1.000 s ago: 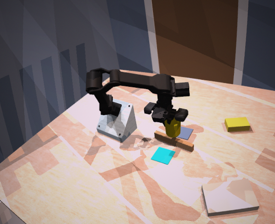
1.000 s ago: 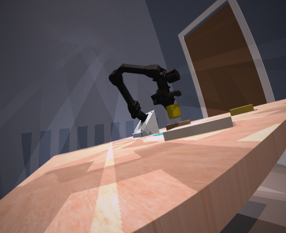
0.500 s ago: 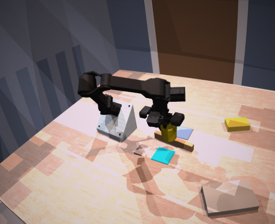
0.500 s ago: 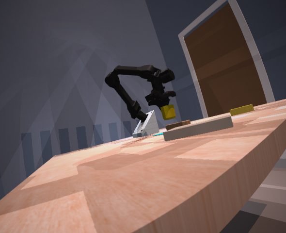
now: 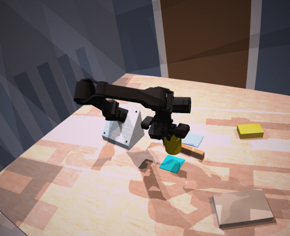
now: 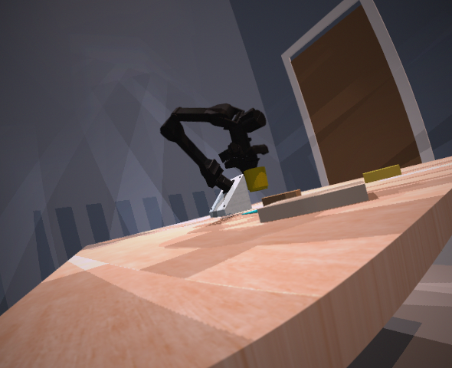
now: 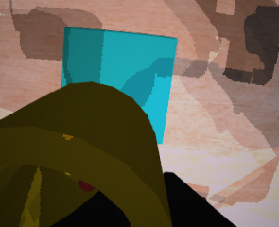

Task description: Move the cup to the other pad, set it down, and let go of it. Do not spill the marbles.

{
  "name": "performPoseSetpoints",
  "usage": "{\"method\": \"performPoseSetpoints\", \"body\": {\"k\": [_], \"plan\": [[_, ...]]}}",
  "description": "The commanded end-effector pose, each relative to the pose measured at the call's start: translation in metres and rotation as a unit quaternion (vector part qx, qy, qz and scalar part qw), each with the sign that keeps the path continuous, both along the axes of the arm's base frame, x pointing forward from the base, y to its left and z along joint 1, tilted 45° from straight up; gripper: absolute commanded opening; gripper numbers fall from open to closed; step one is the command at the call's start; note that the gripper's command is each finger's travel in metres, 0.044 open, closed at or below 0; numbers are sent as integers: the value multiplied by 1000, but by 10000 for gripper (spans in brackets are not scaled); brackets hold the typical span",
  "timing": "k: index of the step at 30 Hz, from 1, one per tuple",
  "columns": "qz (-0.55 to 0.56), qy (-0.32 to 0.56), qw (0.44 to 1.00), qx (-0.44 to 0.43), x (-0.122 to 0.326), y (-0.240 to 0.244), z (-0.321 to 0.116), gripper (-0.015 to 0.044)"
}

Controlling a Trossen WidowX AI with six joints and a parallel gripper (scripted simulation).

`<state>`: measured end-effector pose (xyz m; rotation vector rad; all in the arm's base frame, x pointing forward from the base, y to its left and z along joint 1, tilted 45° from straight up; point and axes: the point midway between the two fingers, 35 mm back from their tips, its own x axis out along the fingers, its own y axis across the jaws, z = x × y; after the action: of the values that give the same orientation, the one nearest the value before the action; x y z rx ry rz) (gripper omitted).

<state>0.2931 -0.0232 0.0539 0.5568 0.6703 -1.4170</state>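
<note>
The yellow cup point(image 5: 172, 146) point(image 6: 256, 179) point(image 7: 96, 111) is upright or nearly so, held in the air above the table. My gripper point(image 5: 170, 137) point(image 6: 250, 168) is shut on its wall. A dark red marble point(image 7: 86, 184) shows inside the cup in the wrist view; other contents are hidden. The cyan pad point(image 5: 171, 163) point(image 6: 250, 211) point(image 7: 134, 52) lies on the table below the cup, with nothing on it, and is partly covered by the cup in the wrist view. The pale blue pad point(image 5: 194, 139) lies beyond the wooden bar, partly hidden in the top view.
The wooden bar point(image 5: 192, 151) point(image 6: 281, 196) lies between the two pads, close behind the cup in the top view. A grey slab point(image 5: 243, 208) point(image 6: 313, 203) lies at the front right. A yellow block point(image 5: 250, 131) point(image 6: 381, 173) lies at the back right. The arm's wedge-shaped base point(image 5: 132, 131) stands left of the cup.
</note>
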Motion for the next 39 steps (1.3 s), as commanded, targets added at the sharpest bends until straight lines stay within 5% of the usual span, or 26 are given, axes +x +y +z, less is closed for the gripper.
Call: {"method": "performPoseSetpoints", "body": {"k": [1, 39], "plan": [[2, 1, 1000, -2, -2, -7, 8, 0], [2, 0, 1000, -3, 0, -46, -22, 0]]}}
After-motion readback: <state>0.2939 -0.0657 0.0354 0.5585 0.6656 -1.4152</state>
